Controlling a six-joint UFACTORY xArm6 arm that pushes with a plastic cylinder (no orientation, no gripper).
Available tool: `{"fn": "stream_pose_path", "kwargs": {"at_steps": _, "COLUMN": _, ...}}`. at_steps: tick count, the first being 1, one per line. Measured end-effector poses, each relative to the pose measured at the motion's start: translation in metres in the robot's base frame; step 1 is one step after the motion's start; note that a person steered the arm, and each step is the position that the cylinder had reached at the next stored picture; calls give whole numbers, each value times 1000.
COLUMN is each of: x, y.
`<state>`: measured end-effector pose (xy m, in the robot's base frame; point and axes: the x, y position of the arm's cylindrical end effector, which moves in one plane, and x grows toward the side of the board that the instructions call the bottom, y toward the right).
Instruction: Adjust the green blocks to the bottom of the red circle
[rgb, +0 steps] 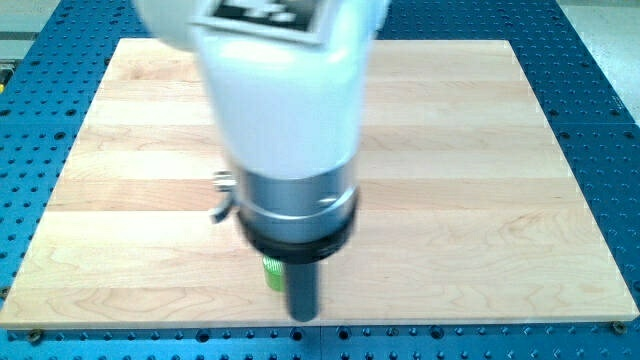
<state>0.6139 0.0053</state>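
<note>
My arm's white and silver body fills the middle of the view and hides much of the wooden board (480, 180). The dark rod comes down from it and my tip (303, 317) touches down near the board's bottom edge. A small piece of a green block (271, 273) shows just to the left of the rod, above the tip; its shape cannot be made out. No red circle and no other green block show; they may be hidden behind the arm.
The board lies on a blue perforated table (600, 90). A small grey metal part (222, 196) sticks out at the arm's left side.
</note>
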Motion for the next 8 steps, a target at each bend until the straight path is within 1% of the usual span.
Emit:
{"fn": "stream_pose_path", "kwargs": {"at_steps": 1, "x": -10, "y": 6}}
{"fn": "stream_pose_path", "kwargs": {"at_steps": 3, "x": -18, "y": -36}}
{"fn": "stream_pose_path", "kwargs": {"at_steps": 4, "x": -19, "y": -33}}
{"fn": "stream_pose_path", "kwargs": {"at_steps": 5, "x": -62, "y": 11}}
{"fn": "stream_pose_path", "kwargs": {"at_steps": 6, "x": -78, "y": -6}}
{"fn": "stream_pose_path", "kwargs": {"at_steps": 7, "x": -78, "y": -14}}
{"fn": "stream_pose_path", "kwargs": {"at_steps": 8, "x": -93, "y": -8}}
